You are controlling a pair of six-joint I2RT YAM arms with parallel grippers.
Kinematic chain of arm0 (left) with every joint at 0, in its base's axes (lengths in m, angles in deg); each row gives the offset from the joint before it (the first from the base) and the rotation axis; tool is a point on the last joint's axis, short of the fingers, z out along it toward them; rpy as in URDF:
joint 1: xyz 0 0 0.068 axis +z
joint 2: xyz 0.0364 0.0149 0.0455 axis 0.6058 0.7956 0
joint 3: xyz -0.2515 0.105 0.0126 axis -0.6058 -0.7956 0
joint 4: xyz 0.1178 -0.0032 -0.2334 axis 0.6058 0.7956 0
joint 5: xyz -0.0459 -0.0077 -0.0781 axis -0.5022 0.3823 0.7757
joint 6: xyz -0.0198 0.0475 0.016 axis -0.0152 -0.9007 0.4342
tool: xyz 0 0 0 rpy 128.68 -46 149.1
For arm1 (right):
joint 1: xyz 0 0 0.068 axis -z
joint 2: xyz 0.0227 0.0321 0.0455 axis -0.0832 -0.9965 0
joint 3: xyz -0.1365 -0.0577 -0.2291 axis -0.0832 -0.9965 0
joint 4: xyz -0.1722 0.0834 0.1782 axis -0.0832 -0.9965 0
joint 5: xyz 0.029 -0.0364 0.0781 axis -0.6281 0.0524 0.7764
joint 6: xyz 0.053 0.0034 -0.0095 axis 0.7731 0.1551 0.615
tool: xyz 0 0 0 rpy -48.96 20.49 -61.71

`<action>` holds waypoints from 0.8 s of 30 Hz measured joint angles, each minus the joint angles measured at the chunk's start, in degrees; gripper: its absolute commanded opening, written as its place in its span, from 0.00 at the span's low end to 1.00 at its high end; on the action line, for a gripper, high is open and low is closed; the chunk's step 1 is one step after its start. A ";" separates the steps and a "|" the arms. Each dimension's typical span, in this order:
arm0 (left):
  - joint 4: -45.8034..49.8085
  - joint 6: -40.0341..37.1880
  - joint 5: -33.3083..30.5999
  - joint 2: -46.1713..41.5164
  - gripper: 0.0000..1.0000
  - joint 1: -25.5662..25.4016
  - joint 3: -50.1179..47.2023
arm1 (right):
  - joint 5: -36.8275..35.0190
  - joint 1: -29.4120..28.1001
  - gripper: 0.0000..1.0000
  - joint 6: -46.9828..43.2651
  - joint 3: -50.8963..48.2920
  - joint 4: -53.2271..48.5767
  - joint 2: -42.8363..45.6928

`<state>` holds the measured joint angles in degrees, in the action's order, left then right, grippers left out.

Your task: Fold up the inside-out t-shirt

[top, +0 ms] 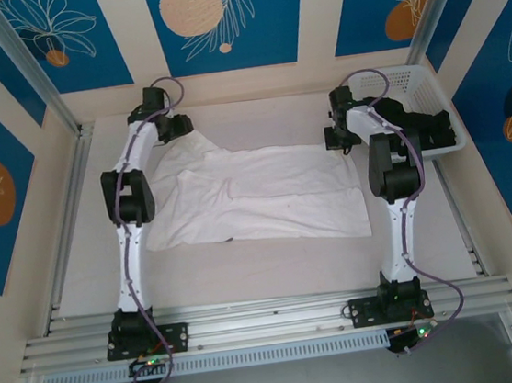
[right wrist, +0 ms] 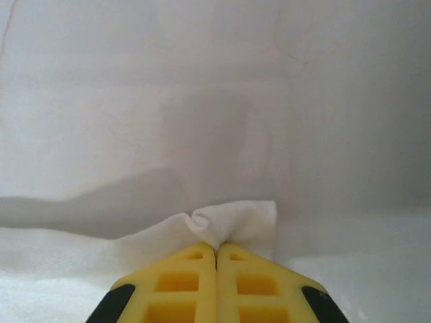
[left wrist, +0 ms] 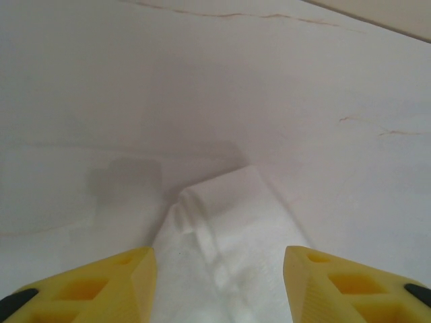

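The inside-out t-shirt [top: 257, 196] lies spread and wrinkled across the middle of the white table, its long side running left to right. My left gripper [top: 175, 127] is at its far left corner. In the left wrist view that gripper [left wrist: 219, 282] is open, its yellow fingers [left wrist: 114, 282] standing wide apart on either side of a folded corner of the shirt [left wrist: 229, 222]. My right gripper [top: 335, 136] is at the shirt's far right corner. In the right wrist view it [right wrist: 216, 250] is shut on a bunched corner of the white cloth [right wrist: 236, 222].
A white slatted basket [top: 429, 88] stands at the back right, close behind the right arm. Aluminium rails [top: 271, 319] run along the near edge, and side walls close in the table on the left and right.
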<state>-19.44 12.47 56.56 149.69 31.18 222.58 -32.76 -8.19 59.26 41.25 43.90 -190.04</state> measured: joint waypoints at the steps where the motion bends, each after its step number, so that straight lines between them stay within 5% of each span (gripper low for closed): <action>1: -0.02 0.00 0.07 0.79 0.51 -0.15 1.11 | 0.00 -0.09 0.04 -0.04 0.00 0.02 0.00; 10: -0.57 0.22 0.92 4.90 0.42 -0.17 4.92 | 0.22 -0.33 0.04 -0.44 -1.01 1.05 0.42; 24: -3.50 0.81 1.57 4.90 0.06 -0.07 5.55 | 0.63 -0.37 0.04 -0.44 -1.22 1.25 0.61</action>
<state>-22.94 13.28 58.13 154.59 31.11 228.14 -32.13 -8.56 58.82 40.03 45.14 -189.43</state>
